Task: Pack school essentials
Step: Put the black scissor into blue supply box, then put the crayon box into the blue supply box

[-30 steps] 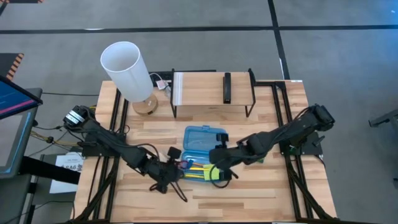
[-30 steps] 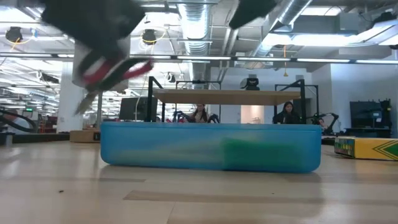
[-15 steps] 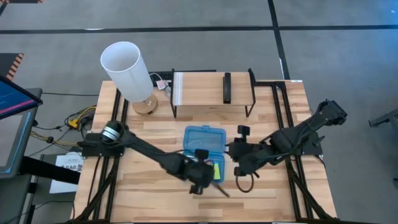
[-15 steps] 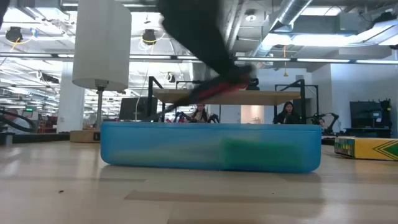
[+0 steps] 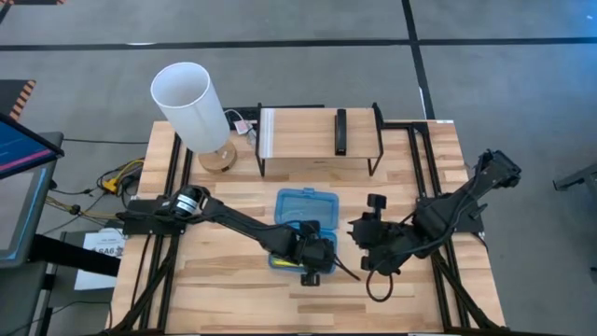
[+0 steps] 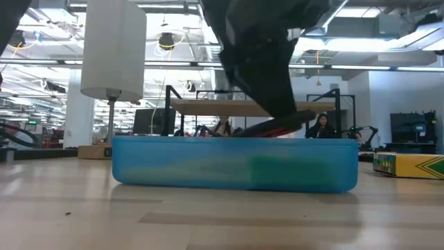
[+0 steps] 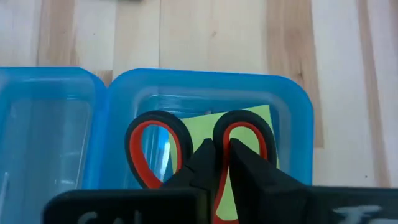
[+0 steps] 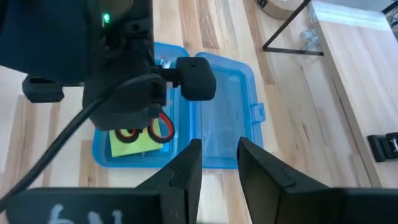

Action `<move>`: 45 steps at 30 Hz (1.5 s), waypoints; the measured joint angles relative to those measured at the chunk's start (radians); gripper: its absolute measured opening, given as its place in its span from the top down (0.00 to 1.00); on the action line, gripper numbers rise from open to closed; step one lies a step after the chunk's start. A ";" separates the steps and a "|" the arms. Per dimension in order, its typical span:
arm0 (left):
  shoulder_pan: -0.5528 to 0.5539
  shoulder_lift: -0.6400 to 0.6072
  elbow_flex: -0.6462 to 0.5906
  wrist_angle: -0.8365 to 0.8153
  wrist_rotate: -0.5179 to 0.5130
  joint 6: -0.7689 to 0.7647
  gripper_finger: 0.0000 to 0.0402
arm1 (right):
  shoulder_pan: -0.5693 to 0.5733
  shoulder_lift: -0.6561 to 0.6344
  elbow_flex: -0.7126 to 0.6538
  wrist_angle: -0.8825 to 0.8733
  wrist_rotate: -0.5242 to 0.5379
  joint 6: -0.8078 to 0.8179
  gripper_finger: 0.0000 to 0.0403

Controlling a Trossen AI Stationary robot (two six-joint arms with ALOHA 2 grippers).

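The red-handled scissors [image 7: 198,152] hang over the blue plastic case [image 5: 300,217] near the counter's [image 5: 233,299] middle, pinched between the left gripper's [image 7: 216,163] narrow fingers; their blades are hidden. A green sticky-note pad [image 7: 245,163] lies beneath. The right gripper [image 8: 216,163], partly parted and empty, waits beside the case.
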 joint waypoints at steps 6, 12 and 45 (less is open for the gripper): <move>-0.003 -0.001 0.000 -0.026 -0.012 0.015 0.77 | -0.009 0.002 -0.001 -0.003 0.000 0.005 0.69; -0.006 -0.015 0.000 -0.042 -0.004 0.069 0.64 | -0.016 0.002 -0.001 -0.004 0.000 0.005 0.69; -0.129 -0.966 -1.315 1.434 -0.074 0.204 0.80 | -0.214 0.002 -0.347 0.343 -0.382 -0.066 0.69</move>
